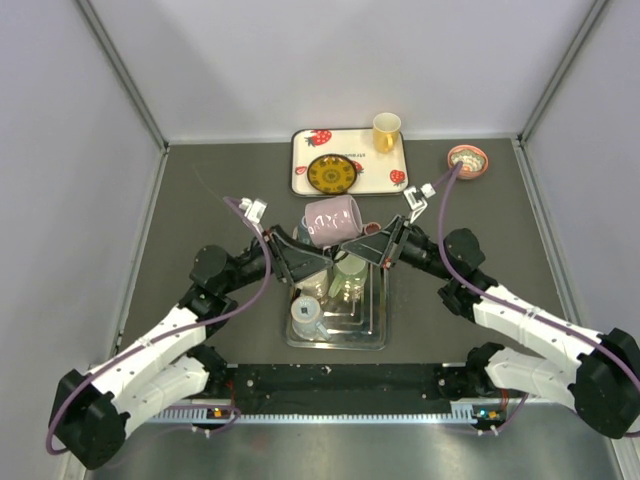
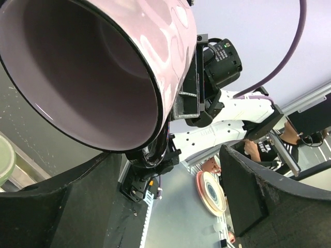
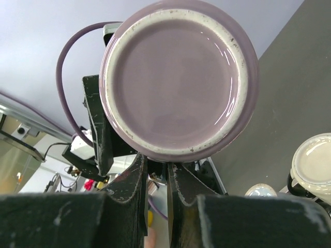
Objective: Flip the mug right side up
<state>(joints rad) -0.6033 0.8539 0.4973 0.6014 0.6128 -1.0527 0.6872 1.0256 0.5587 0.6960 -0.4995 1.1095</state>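
The pink mug (image 1: pixel 330 218) hangs in the air above the metal tray (image 1: pixel 377 338), lying on its side with its mouth toward the left arm. My right gripper (image 1: pixel 368 243) is shut on the mug's black handle (image 2: pixel 155 150). In the right wrist view the mug's base (image 3: pixel 178 77) fills the frame above the closed fingers (image 3: pixel 132 178). My left gripper (image 1: pixel 303 248) is open, its fingers (image 2: pixel 51 206) spread wide just below the mug's open mouth (image 2: pixel 88 77), holding nothing.
In the metal tray stand a green cup (image 1: pixel 350 275), a cream mug and a light-blue mug. At the back a strawberry-print tray (image 1: pixel 300 165) holds a yellow mug (image 1: pixel 387 130) and a dark plate (image 1: pixel 332 173). A pink bowl (image 1: pixel 467 160) sits at the back right.
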